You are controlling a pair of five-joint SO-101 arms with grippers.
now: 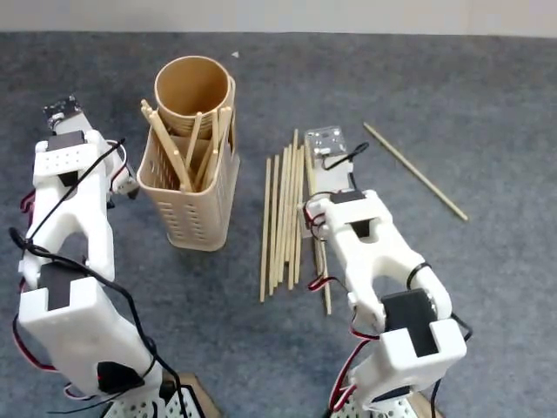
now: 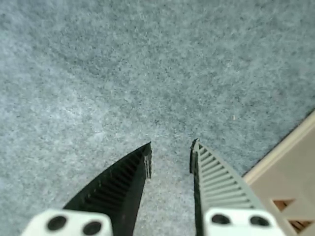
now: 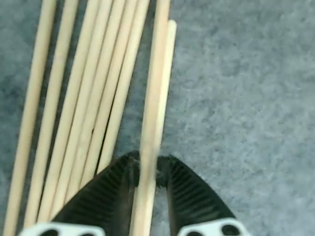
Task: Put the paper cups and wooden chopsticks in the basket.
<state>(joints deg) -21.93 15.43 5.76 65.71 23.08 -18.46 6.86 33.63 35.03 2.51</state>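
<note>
Right wrist view: right end effector clamped on two crossing chopsticks; lifted, one could twist loose or drag its touching neighbour. Left end effector apart, beside basket.

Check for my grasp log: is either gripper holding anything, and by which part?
The right gripper pinches two pale wooden chopsticks along their shafts; the left gripper holds nothing.

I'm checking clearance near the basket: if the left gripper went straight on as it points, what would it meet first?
Probably the bare grey mat: the left gripper, open and empty, points down at it. The basket sits beside that line, not in it; depth is unclear.
</note>
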